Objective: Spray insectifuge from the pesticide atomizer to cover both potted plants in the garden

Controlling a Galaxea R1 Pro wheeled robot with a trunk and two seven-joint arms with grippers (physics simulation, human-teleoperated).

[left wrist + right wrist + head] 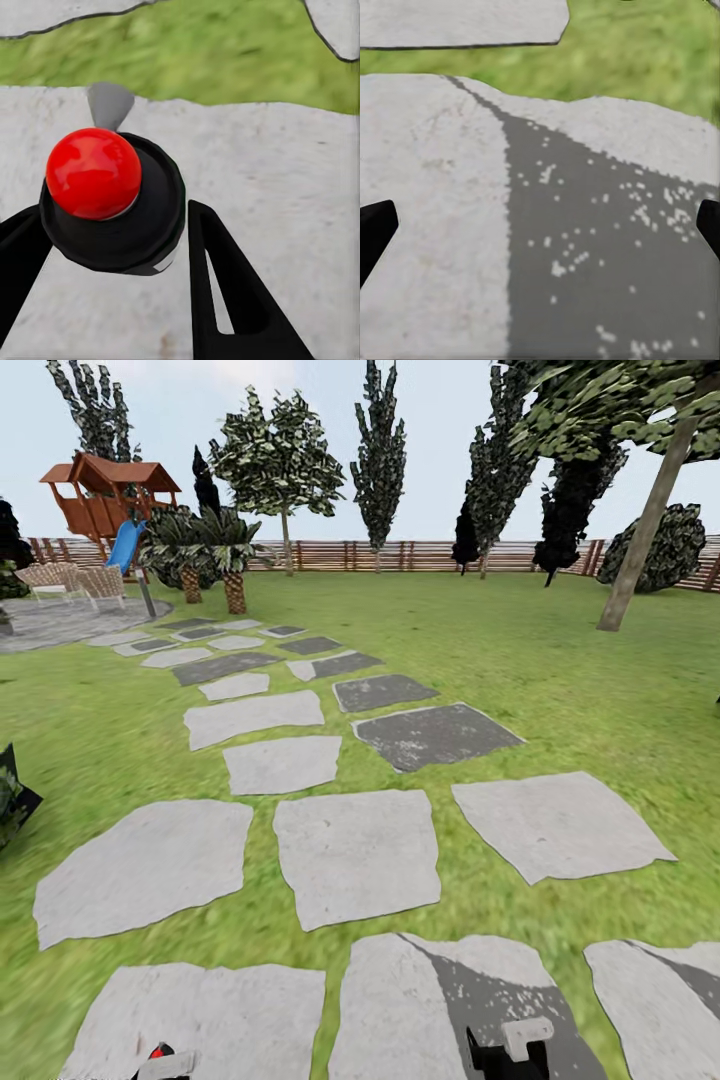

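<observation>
Left claw (112, 262) is gripping the pesticide atomizer (112, 199), red top up, carried low over the stepping stones (355, 860) for transit. Right claw (540, 225) is hanging open and empty. Patio (70, 622) is lying far ahead at the path's left end; judging the spraying not yet begun.

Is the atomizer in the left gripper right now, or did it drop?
In the grip. The left wrist view shows the atomizer, red top toward the camera, sitting between the left gripper's two black fingers above the paving stone.
</observation>
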